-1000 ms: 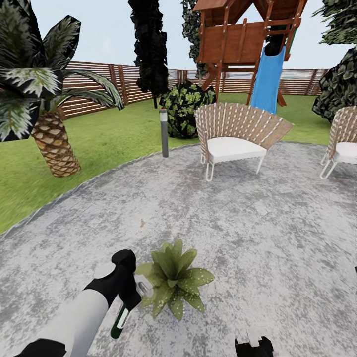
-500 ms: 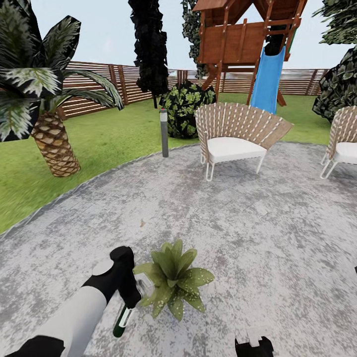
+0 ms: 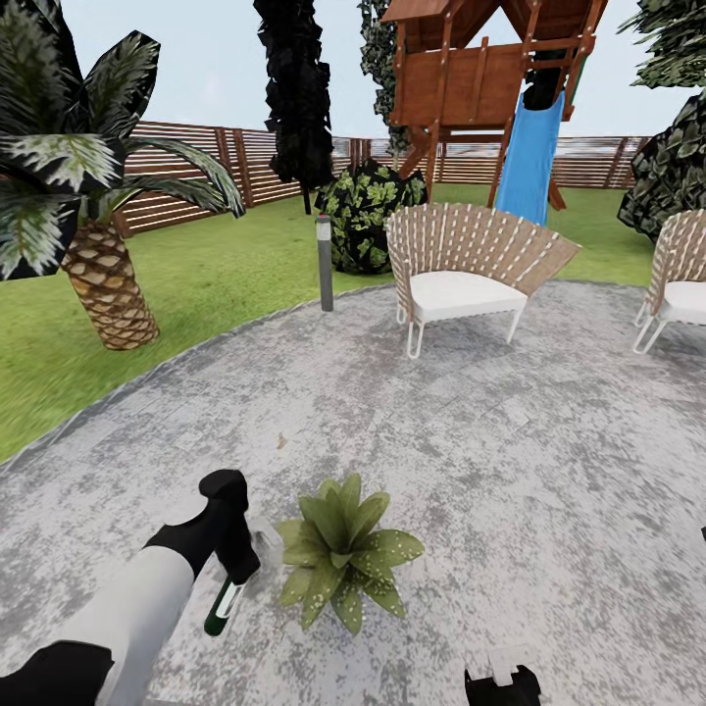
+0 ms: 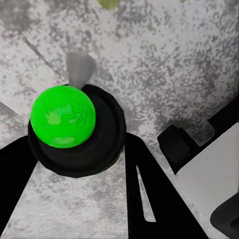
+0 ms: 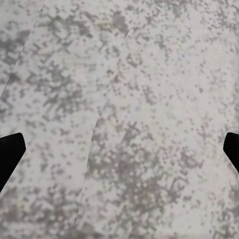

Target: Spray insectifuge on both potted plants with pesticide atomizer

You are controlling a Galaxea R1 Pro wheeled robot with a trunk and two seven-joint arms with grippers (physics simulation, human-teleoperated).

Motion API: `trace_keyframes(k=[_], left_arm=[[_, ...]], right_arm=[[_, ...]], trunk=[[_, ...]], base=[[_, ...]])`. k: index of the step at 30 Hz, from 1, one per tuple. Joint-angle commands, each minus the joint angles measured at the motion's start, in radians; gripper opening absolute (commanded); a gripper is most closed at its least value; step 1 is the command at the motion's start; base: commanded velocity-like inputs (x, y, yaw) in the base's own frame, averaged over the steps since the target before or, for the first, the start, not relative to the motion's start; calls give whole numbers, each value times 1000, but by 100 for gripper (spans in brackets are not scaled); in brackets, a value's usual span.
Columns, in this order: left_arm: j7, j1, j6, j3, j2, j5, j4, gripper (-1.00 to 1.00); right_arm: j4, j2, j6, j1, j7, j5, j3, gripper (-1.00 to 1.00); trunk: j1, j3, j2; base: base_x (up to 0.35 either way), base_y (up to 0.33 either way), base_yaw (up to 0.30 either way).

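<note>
Step in hand: spraying the near potted plant.

Left gripper [image 3: 227, 579]: black, closed around the slim dark green-black pesticide atomizer with white label patch [image 3: 222, 604]; bottle tilted, hanging just beside the plant's leaves. In the left wrist view, round bottle end with a bright green dot [image 4: 63, 116], pale grey spray cone at its edge.

Low rosette of broad speckled green leaves [image 3: 341, 549]: on the round mottled grey stone patio [image 3: 471, 441], near its nearest edge; pot hidden under the foliage.

Advice: aim nozzle at the rosette centre, sweep across all leaves, stay close without brushing them.

Right gripper [image 5: 119, 149]: spread wide, empty, dark fingertips at the frame sides over bare paving.

Surroundings: white-cushioned wicker chair [image 3: 469, 277] at the far patio edge, grey bollard lamp [image 3: 324, 262] on the rim, scaly-trunked palm [image 3: 103, 284] on the lawn, blue slide [image 3: 529, 157], slatted brown fence [image 3: 196, 167]. All well apart; no obstruction to the spray. Second potted plant yet to locate.
</note>
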Motion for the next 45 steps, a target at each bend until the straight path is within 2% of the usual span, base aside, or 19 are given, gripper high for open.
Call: trace_keyframes(k=[1,5,9,14,18,20,22,26,30,39,45], left_arm=[[-9,-7,11,-1,0,-8,-2,-100],[-6,-3,9,-6,0,-13,0,-100],[34,10,9,2,1,-37,15,-100],[47,41,8,5,1,-34,8,-100],[47,35,11,3,-28,-30,-1,-100],[48,31,11,3,-55,-32,-2,-100],[48,31,11,3,-63,-34,-1,-100],[58,41,10,7,-51,-36,6,-100],[106,62,9,8,-41,-29,17,-100],[118,76,8,19,-45,-26,3,-100],[118,76,10,18,-45,-26,3,-100]], right_arm=[[0,0,-2,0,-4,-4,8,100],[0,0,-2,0,-4,-4,8,100],[0,0,-2,0,-4,-4,8,100],[0,0,-2,0,-4,-4,8,100],[0,0,-3,0,-4,-5,8,100],[0,0,-4,0,-4,-5,8,100],[0,0,-4,0,-4,-5,8,100],[0,-5,-4,0,-4,-4,8,100],[0,-6,-4,0,-4,-4,8,100],[0,-6,-4,0,-4,-5,8,100],[0,-6,-4,0,-4,-6,8,100]], trunk=[[0,-1,0],[0,-1,0],[0,-1,0],[0,-1,0],[0,-1,0],[0,-1,0],[0,-1,0],[0,-1,0],[0,-1,0],[0,-1,0],[0,-1,0]], base=[[0,0,0],[0,0,0],[0,0,0],[0,0,0],[0,0,0],[0,0,0],[0,0,0],[0,0,0],[0,0,0],[-1,0,-10],[-159,194,-137]])
